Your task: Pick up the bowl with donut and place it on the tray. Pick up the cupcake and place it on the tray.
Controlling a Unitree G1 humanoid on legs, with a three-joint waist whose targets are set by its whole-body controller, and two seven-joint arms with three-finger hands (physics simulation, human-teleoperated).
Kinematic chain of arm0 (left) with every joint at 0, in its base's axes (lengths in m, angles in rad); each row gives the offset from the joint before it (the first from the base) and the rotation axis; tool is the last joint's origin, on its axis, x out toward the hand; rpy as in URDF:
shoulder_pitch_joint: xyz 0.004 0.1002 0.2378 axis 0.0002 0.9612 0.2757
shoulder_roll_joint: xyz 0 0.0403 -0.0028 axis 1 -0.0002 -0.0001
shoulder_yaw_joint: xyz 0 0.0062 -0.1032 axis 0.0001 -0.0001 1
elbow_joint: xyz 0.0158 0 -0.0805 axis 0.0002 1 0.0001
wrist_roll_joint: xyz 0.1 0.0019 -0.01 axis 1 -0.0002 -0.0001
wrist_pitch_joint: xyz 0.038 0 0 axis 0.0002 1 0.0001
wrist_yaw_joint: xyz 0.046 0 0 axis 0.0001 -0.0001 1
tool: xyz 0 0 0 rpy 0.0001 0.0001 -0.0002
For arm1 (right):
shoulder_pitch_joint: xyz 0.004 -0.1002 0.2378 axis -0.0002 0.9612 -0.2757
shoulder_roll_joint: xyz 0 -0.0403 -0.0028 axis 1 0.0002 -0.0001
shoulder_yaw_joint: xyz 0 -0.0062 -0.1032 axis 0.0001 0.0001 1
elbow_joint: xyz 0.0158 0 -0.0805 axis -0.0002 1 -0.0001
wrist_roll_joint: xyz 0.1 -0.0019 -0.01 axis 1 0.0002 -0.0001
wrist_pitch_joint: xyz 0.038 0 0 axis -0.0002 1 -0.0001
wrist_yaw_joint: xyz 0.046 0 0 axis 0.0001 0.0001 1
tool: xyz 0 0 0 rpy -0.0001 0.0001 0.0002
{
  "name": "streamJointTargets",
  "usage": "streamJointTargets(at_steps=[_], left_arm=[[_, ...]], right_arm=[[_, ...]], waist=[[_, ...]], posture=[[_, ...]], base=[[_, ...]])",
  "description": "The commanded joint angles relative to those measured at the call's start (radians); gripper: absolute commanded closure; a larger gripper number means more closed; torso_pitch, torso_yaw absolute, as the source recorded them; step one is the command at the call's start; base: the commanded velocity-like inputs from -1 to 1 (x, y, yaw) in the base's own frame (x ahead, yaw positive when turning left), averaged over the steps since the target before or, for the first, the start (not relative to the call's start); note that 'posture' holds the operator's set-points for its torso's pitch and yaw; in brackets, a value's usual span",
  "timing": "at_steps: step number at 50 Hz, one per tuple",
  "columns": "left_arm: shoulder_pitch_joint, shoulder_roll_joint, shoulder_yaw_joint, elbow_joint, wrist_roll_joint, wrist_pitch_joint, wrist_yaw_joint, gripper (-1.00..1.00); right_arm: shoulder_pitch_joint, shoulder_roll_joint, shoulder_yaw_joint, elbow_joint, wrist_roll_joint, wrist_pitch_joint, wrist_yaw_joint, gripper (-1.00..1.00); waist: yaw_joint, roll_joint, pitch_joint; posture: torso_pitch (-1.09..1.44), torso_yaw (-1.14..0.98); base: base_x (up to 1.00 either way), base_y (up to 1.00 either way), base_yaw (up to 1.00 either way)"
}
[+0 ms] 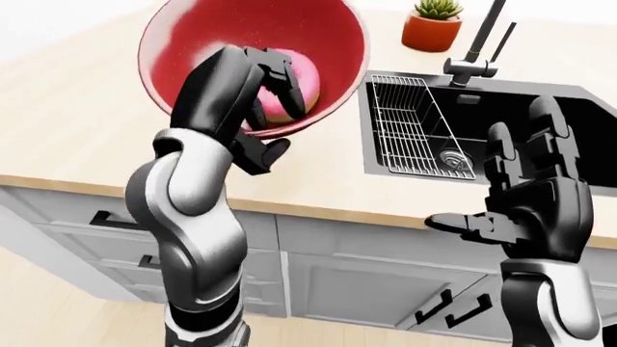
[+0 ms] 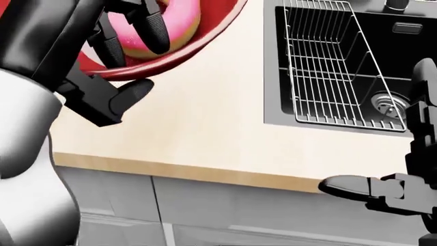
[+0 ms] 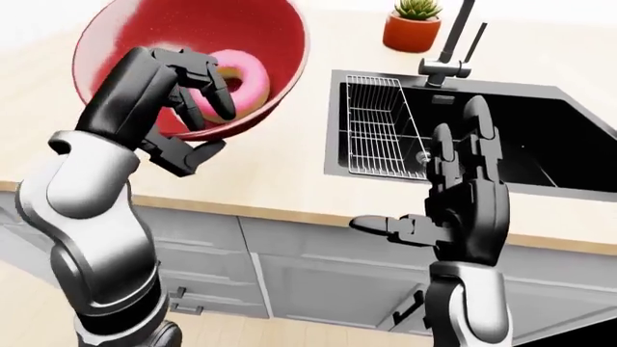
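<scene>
A red bowl point(image 1: 318, 43) with a pink-iced donut point(image 3: 246, 79) inside is held up above the wooden counter, tilted toward me. My left hand point(image 1: 265, 116) is shut on the bowl's near rim, fingers inside over the donut and thumb under the rim; it also shows in the head view point(image 2: 129, 66). My right hand point(image 3: 453, 188) is open and empty, fingers upright, thumb out to the left, over the counter's near edge by the sink. No tray or cupcake is in view.
A black sink point(image 1: 540, 137) with a wire rack point(image 1: 414, 130) and a dark faucet point(image 1: 477, 50) is set in the counter point(image 1: 77, 108) at the right. A potted plant point(image 1: 431, 25) stands at the top. Grey cabinet drawers point(image 1: 367, 282) run below the counter edge.
</scene>
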Motion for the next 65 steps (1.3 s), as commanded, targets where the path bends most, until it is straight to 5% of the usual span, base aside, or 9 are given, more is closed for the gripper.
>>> streamJointTargets(at_steps=[1,14,29,46,48,50,51,54,65], left_arm=[[-0.028,-0.015,-0.013,-0.050,0.017,0.024,-0.050,1.00],[-0.030,-0.041,-0.018,-0.065,0.054,0.003,-0.075,1.00],[-0.003,-0.051,-0.025,-0.075,0.061,-0.008,-0.072,1.00],[-0.010,-0.049,-0.023,-0.071,0.062,-0.010,-0.077,1.00],[-0.006,-0.049,-0.024,-0.071,0.061,-0.013,-0.074,1.00],[0.000,-0.050,-0.023,-0.070,0.058,-0.017,-0.067,1.00],[0.000,-0.050,-0.024,-0.072,0.059,-0.016,-0.069,1.00],[-0.001,-0.050,-0.024,-0.074,0.062,-0.017,-0.071,1.00],[0.013,-0.051,-0.025,-0.076,0.059,-0.021,-0.065,1.00]], right_arm=[[-0.018,-0.009,-0.009,-0.036,0.009,-0.019,0.000,-1.00],[-0.022,-0.016,-0.014,-0.049,0.032,-0.007,-0.006,-1.00],[-0.009,-0.010,-0.012,-0.037,0.019,-0.025,0.006,-1.00],[-0.020,-0.017,-0.032,-0.045,0.050,-0.001,-0.008,-1.00],[-0.020,-0.016,-0.035,-0.040,0.052,-0.004,-0.013,-1.00],[-0.017,-0.016,-0.033,-0.036,0.054,-0.011,-0.011,-1.00],[-0.016,-0.017,-0.034,-0.039,0.057,-0.009,-0.011,-1.00],[-0.013,-0.017,-0.030,-0.042,0.055,-0.011,-0.011,-1.00],[-0.001,-0.013,-0.019,-0.045,0.023,-0.040,0.006,-1.00]], waist=[[-0.001,-0.002,-0.015],[-0.005,0.070,-0.022],[0.006,-0.082,-0.007],[0.010,0.070,-0.014],[-0.013,0.033,0.006],[-0.039,-0.164,-0.022],[-0.047,-0.072,0.015],[-0.069,-0.056,-0.033],[0.008,0.057,0.039]], posture=[[0.00,0.00],[0.00,0.00],[0.00,0.00],[0.00,0.00],[0.00,0.00],[0.00,0.00],[0.00,0.00],[0.00,0.00],[0.00,0.00]], base=[[0.00,0.00,0.00],[-0.31,-0.18,0.00],[-0.38,-0.81,0.00],[-0.49,-0.91,0.00],[-0.26,-0.50,-0.50],[-0.23,0.00,-1.00],[-0.20,0.00,-1.00],[-0.21,0.00,-1.00],[-0.07,-0.12,-0.36]])
